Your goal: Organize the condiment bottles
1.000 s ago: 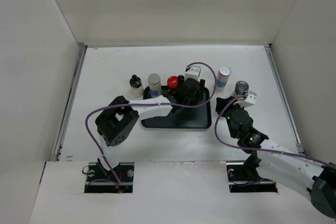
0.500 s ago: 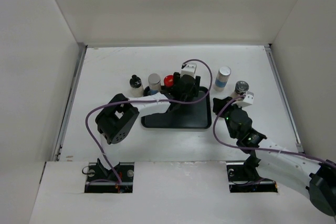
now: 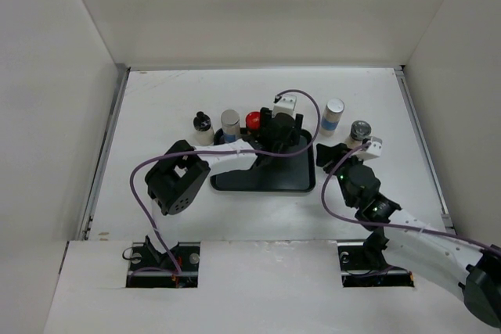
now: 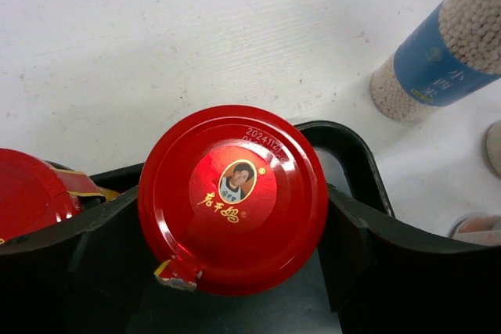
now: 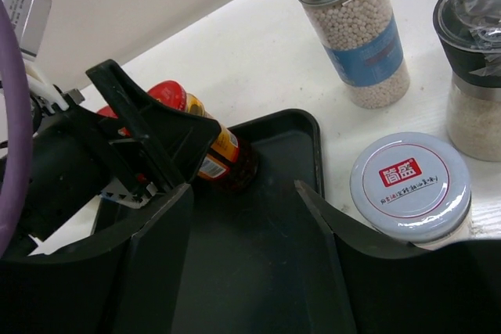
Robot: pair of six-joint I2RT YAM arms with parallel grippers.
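Observation:
My left gripper [image 3: 280, 127] [image 4: 232, 220] is shut on a red-capped jar [image 4: 232, 197] at the back right corner of the black tray [image 3: 262, 181]. The right wrist view shows this jar [image 5: 228, 156] upright, its base on the tray floor. A second red-capped jar [image 3: 254, 120] [image 4: 23, 193] stands just to its left. My right gripper [image 3: 333, 158] [image 5: 243, 193] is open and empty over the tray's right side. A white-lidded jar [image 5: 411, 185] sits beside its right finger. The blue-labelled jar [image 3: 334, 114] [image 5: 356, 33] and a grey shaker [image 3: 360, 132] [image 5: 473, 76] stand right of the tray.
A black-capped jar [image 3: 202, 127] stands just left of the tray and a silver-capped jar [image 3: 230, 123] in the tray's back left corner. White walls close the table on the left, back and right. The left arm's purple cable [image 3: 309, 115] loops over the tray.
My left gripper has stayed with the red-capped jar near the tray's back edge. The right arm has shifted only slightly.

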